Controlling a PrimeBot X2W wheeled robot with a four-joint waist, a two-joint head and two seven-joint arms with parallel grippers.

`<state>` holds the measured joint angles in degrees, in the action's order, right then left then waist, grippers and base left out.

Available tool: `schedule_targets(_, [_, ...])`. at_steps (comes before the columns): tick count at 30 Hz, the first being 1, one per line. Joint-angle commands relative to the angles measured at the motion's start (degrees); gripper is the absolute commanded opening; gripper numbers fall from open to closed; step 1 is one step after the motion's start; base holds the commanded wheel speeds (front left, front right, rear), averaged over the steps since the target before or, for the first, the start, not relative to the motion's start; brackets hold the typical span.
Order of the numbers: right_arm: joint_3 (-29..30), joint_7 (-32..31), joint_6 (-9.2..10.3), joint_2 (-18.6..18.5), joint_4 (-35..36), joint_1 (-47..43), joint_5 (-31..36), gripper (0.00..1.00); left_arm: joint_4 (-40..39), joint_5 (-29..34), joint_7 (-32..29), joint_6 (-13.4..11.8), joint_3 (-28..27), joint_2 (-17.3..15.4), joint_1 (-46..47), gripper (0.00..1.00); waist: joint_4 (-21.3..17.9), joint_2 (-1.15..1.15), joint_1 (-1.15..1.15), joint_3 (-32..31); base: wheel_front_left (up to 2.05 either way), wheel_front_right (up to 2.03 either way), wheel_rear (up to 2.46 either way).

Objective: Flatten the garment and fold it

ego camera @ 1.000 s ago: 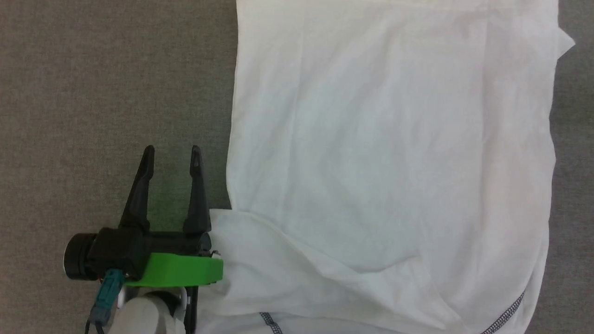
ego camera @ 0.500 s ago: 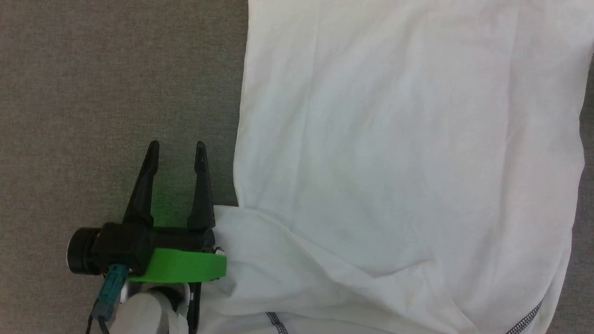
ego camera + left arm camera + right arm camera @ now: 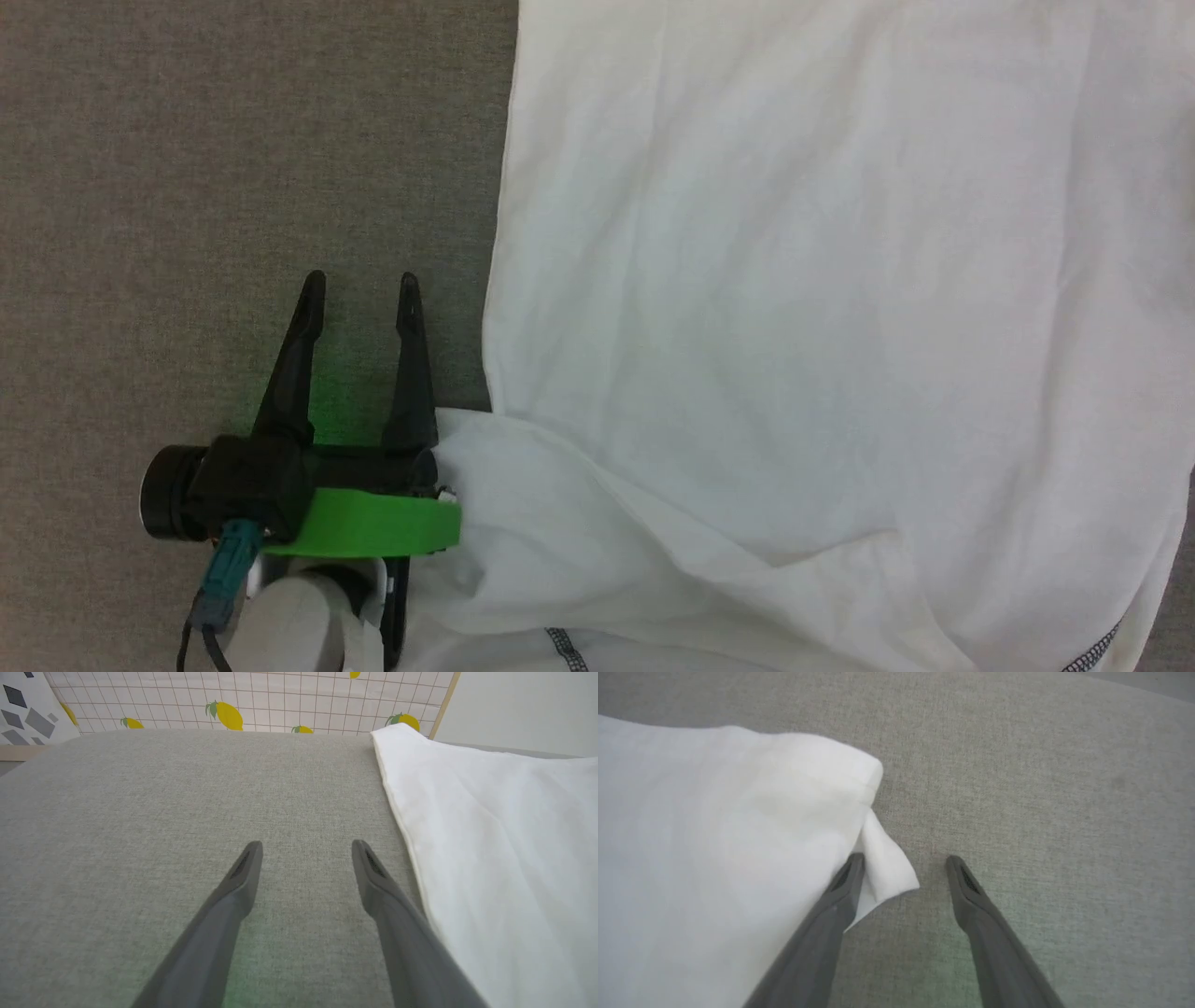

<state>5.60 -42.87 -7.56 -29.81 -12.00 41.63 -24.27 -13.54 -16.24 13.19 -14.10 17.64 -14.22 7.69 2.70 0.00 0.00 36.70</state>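
The white shirt (image 3: 794,280) lies spread on a grey cloth surface (image 3: 187,140) and covers the middle and right of the head view. It has a slanting fold near its lower edge and short runs of dark stitching (image 3: 565,651) at the bottom. The left gripper (image 3: 360,282) sits just beside the shirt's left edge, its fingers spread apart over bare surface and holding nothing. In the left wrist view a lemon-print backdrop (image 3: 233,700) stands behind the surface. The right gripper (image 3: 906,861) is also released, fingers apart, at a turned-over corner of the shirt. A small flap lies between the fingers beside one fingertip, not gripped.
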Motion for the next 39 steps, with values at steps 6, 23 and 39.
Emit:
schedule_targets(6, [-0.6,-0.1,0.08,-0.7,-0.6,1.1,-0.4,0.00,0.5,-0.5,0.0,-0.1,-0.1,0.1,1.3,1.00,0.2,0.00,0.00,0.0,0.00,0.00,0.00])
schedule_targets(23, [3.4,2.5,0.08,-0.5,-2.5,-2.1,1.3,0.00,2.1,-1.9,0.4,-0.4,-0.5,0.0,0.1,1.00,-1.0,0.00,0.00,-6.5,0.00,0.00,0.00])
schedule_targets(39, [13.3,2.1,0.08,-0.8,-2.3,-13.0,3.1,0.00,3.3,-4.3,0.4,-1.2,-2.0,-1.2,-6.2,1.00,-4.5,0.00,0.00,-19.3,0.00,0.00,0.00])
